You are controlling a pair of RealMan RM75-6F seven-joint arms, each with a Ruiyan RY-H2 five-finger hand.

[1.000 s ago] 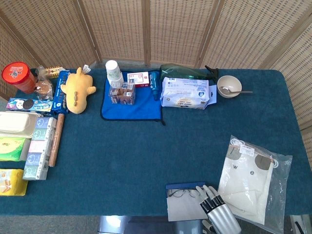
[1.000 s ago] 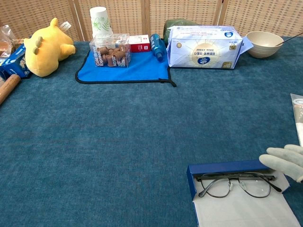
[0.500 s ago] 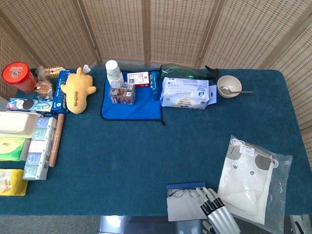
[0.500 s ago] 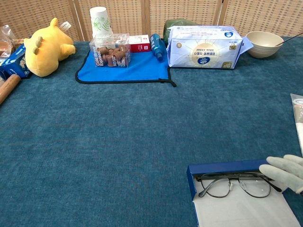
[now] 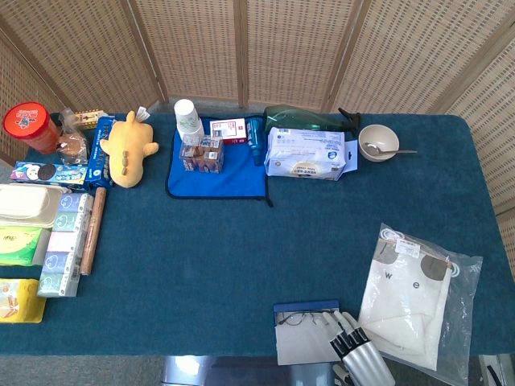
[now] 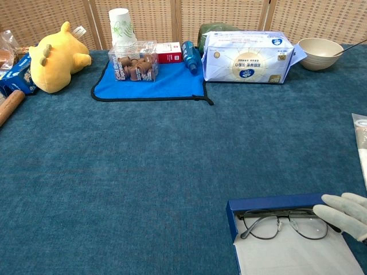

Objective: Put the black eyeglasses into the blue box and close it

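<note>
A: At the near edge of the table [image 6: 172, 172], toward its right corner, what's there?

B: The flat blue box with a pale grey lining [image 6: 275, 203] lies open, and the thin black wire-framed eyeglasses [image 6: 284, 224] rest on the lining just beside its far blue wall.

A: And the hands?

B: The right hand in a white glove [image 6: 347, 213] reaches in from the right, fingers stretched out flat and holding nothing, fingertips [image 6: 327, 199] at the right end of the frame. I can't tell whether they touch it. The left hand shows in neither view.

A: How would the glasses handle?

B: Light, I'd judge, and easily bent. The lenses would smudge or slip under a glove, so I'd pinch the bridge or a temple arm near the hinge, gently.

A: So what's left?

B: The glasses look to be in already; folding the lining flap over and shutting the box seems to remain.

A: Further back?

B: A clear plastic bag of white cloth [image 5: 414, 293] lies near the right edge. Along the far edge sit a white tissue pack [image 6: 249, 56], a beige bowl with a spoon [image 6: 321, 52] and a yellow plush toy [image 6: 54, 57].
</note>
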